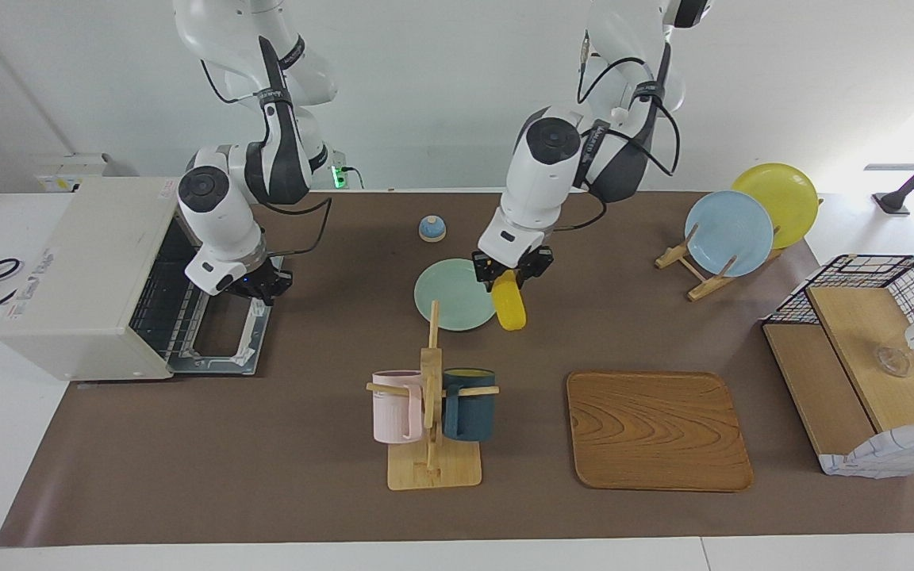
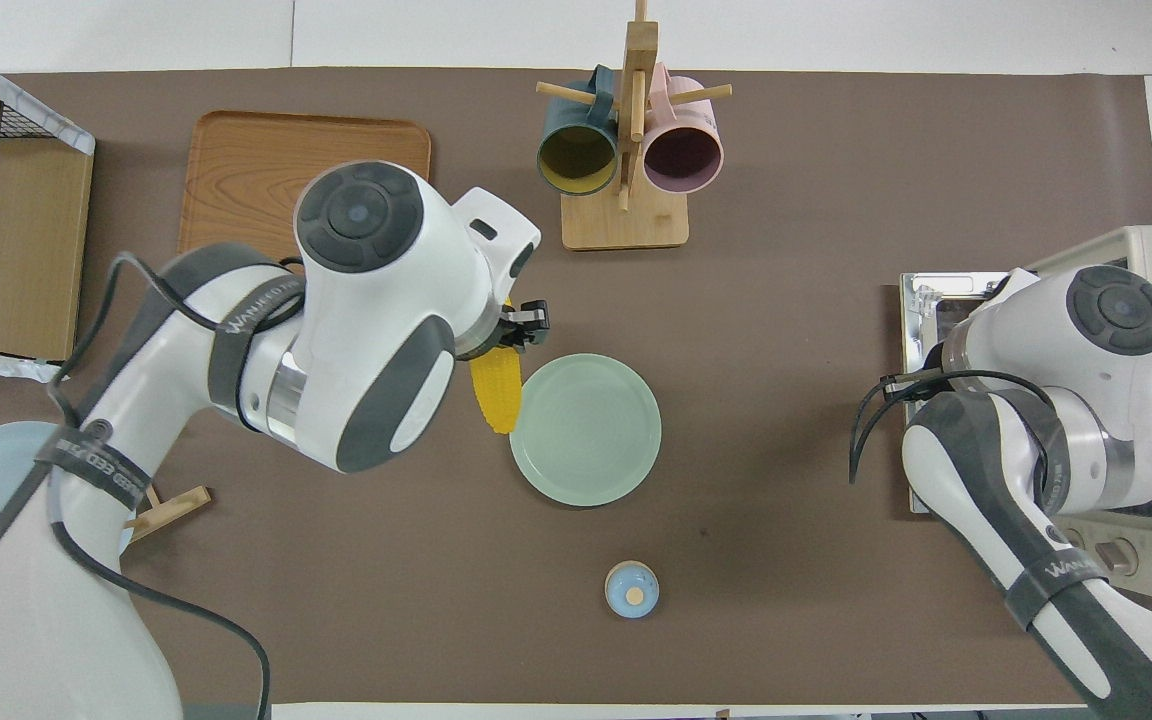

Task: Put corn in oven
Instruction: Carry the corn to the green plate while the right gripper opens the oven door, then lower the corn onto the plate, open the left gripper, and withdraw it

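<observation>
- The left gripper [image 1: 512, 270] is up in the air with its fingers clamped on the corn [image 1: 510, 308], a bumpy, bright yellow, tapered cob hanging tip-down.
- In the facing view the cob sits at about 3 o'clock on the rim of the round, glossy mint-green plate [image 1: 451, 297], over the plate's edge and the brown matte surface [image 1: 306, 444].
- From overhead the corn [image 2: 496, 398] shows just beside the plate [image 2: 596, 440], toward the left arm's end.
- The wooden tray [image 1: 658, 432], grained, with rounded corners, lies flat on the surface.
- The oven [image 1: 84, 274], boxy and cream-white, stands at the right arm's end; its glass door [image 1: 223, 337] is dropped flat and the wire rack shows inside.
- The right gripper [image 1: 255, 287] hangs over that open door, fingers closed together on nothing.
- A wooden mug rack [image 1: 432, 412] carries a pink mug and a dark teal one.
</observation>
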Available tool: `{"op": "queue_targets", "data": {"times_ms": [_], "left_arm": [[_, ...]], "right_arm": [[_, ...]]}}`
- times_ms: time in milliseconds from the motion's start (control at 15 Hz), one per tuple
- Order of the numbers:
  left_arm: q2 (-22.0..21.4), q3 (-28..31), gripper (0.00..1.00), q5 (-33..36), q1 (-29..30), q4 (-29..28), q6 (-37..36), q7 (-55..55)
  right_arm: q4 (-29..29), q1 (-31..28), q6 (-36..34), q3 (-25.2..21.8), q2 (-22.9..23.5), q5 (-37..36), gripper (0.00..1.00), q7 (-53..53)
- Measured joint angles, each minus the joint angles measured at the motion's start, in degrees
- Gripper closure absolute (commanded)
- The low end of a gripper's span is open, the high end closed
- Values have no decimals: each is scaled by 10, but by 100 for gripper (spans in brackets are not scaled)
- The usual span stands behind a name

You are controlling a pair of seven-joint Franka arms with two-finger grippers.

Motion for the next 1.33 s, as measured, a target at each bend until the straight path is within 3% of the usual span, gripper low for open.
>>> {"op": "queue_targets", "data": {"times_ms": [200, 333, 400, 467, 600, 667, 800, 1067, 1133, 1200, 1267, 1333], "left_arm": [[-14, 0, 100, 0, -45, -74, 90, -34], [-12, 1, 100, 0, -63, -97, 121, -41], [-9, 1, 100, 0, -70, -104, 133, -42], [-4, 1, 100, 0, -75, -108, 143, -43], [9, 1, 100, 0, -82, -111, 158, -43], [16, 1, 100, 0, -85, -112, 165, -43], [31, 1, 100, 0, -90, -114, 182, -43], [40, 2, 100, 0, -93, -125, 194, -43], [40, 2, 88, 0, -93, -130, 198, -43], [38, 2, 66, 0, -93, -133, 202, -43], [37, 2, 25, 0, -93, -136, 203, -42], [36, 2, 0, 0, -94, -136, 204, -42]], "right_arm": [[28, 3, -53, 1, -4, 29, 99, 1], [42, 9, -73, 1, -6, 45, 67, 2], [44, 11, -76, 1, -7, 56, 60, 3], [44, 12, -77, 1, -8, 67, 45, 3], [44, 16, -79, 1, -8, 90, 32, 8], [44, 23, -79, 1, -8, 99, 7, 16], [44, 42, -79, 1, -8, 114, 5, 31], [45, 70, -79, 1, -8, 127, 14, 43], [47, 70, -79, 1, -8, 128, 16, 43], [49, 70, -79, 1, -8, 128, 17, 43], [52, 70, -79, 1, -9, 128, 16, 43], [55, 70, -79, 1, -11, 128, 13, 44]]}}
